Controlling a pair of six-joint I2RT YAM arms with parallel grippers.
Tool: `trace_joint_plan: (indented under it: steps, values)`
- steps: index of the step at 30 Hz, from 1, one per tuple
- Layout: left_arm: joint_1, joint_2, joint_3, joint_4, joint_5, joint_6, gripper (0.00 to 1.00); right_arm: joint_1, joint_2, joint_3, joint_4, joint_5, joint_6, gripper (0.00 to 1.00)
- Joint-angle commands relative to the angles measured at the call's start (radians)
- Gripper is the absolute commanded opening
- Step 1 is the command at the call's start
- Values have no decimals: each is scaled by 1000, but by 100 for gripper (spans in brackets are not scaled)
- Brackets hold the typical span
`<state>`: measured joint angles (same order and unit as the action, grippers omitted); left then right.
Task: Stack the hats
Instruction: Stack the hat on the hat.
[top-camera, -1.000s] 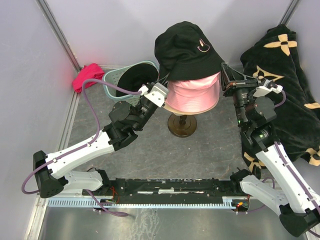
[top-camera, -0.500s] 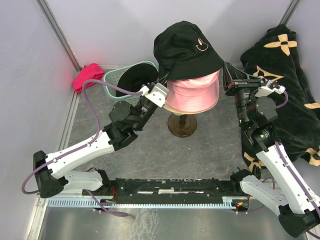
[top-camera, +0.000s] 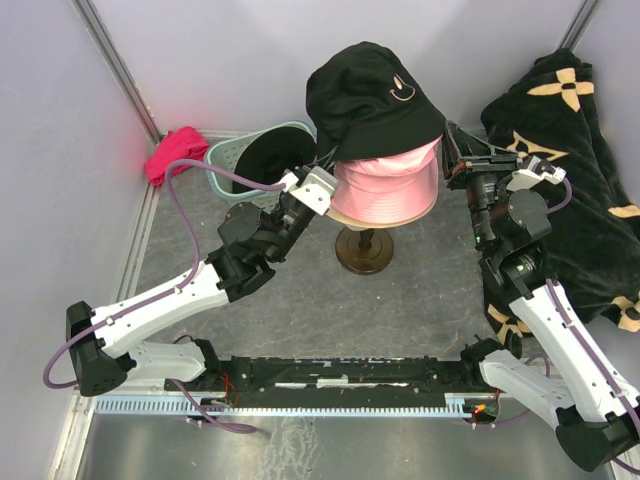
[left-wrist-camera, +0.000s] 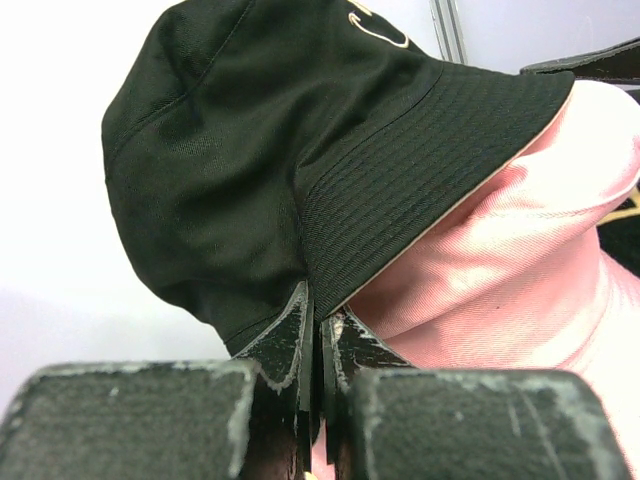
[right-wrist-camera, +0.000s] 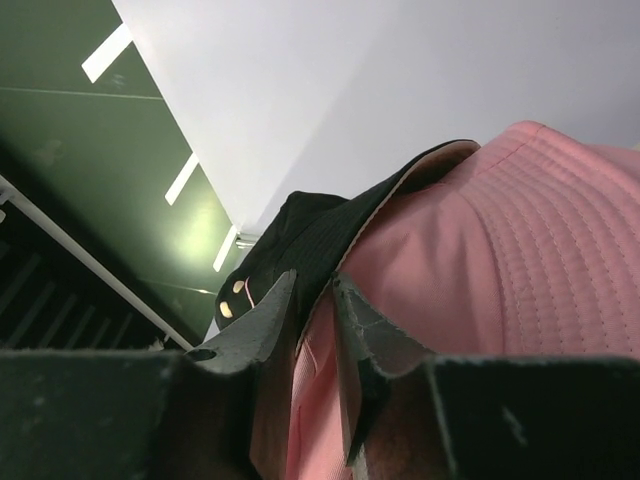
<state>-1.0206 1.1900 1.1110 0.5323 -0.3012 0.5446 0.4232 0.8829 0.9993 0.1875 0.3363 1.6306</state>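
A black hat (top-camera: 370, 95) with a small pink mark sits tilted over a pink hat (top-camera: 385, 190) on a dark round-footed stand (top-camera: 363, 250). My left gripper (top-camera: 328, 165) is at the hats' left side, shut on the black hat's brim. In the left wrist view the closed tips (left-wrist-camera: 320, 315) pinch the brim of the black hat (left-wrist-camera: 250, 150) against the pink hat (left-wrist-camera: 500, 270). My right gripper (top-camera: 450, 150) is at the hats' right side, jaws parted. In the right wrist view its tips (right-wrist-camera: 315, 285) straddle the black hat's brim edge (right-wrist-camera: 310, 235) beside the pink hat (right-wrist-camera: 500, 250).
A teal basket (top-camera: 228, 155) with dark contents stands behind my left arm. A small magenta cloth (top-camera: 172, 152) lies by the left wall. A large black cloth with beige flower marks (top-camera: 570, 150) covers the right side under my right arm.
My right gripper's jaws have parted around the black hat's brim. The black hat has shifted slightly left. The left gripper still pinches the brim.
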Motion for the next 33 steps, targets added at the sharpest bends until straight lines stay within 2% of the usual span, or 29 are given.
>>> trace_joint_plan:
  steps: [1, 5, 12, 23, 33]
  values:
    - [-1, -19, 2, 14, 14, 18, 3, -5, 9, 27, 66, -28, 11, 27]
    - [0, -19, 4, 14, 13, 22, 3, -6, 5, 27, 76, -24, -5, 15]
    - [0, -17, 8, 16, 12, 30, 3, -15, -11, 24, 68, -26, -19, 7]
    - [1, 10, 44, 45, 6, 32, 3, -37, -44, 11, 56, -69, -98, 7]
    - [0, 41, 113, 59, 28, 12, 3, -49, -41, -5, 115, -117, -120, 11]
